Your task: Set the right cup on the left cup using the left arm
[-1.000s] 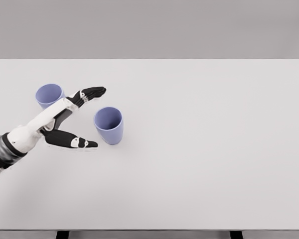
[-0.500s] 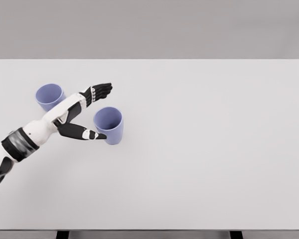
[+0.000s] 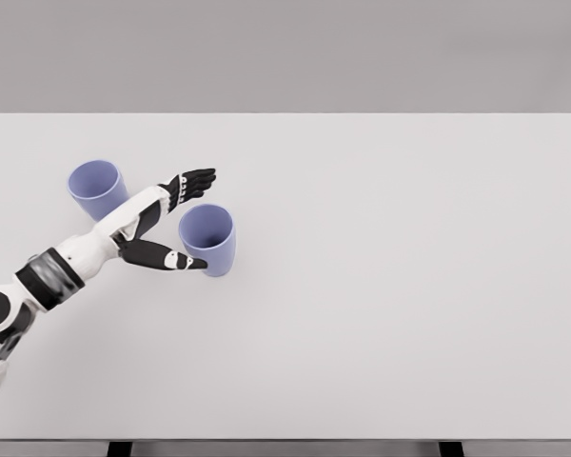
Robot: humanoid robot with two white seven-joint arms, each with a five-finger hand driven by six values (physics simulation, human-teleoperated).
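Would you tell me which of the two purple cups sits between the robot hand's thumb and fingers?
The right cup; the left robot hand brackets it, while the left cup stands apart.

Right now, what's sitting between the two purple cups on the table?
In the head view, the left arm's forearm and open left hand cross the gap between the left cup and the right cup; nothing else lies there.

Left hand open at the right cup

On the white surface [image 3: 381,286], the left hand [image 3: 162,224] brackets the right cup [image 3: 207,239]: fingers [image 3: 195,179] behind its rim, thumb [image 3: 167,258] at its near side. The left cup [image 3: 96,188] stands upright, apart, beyond the forearm.
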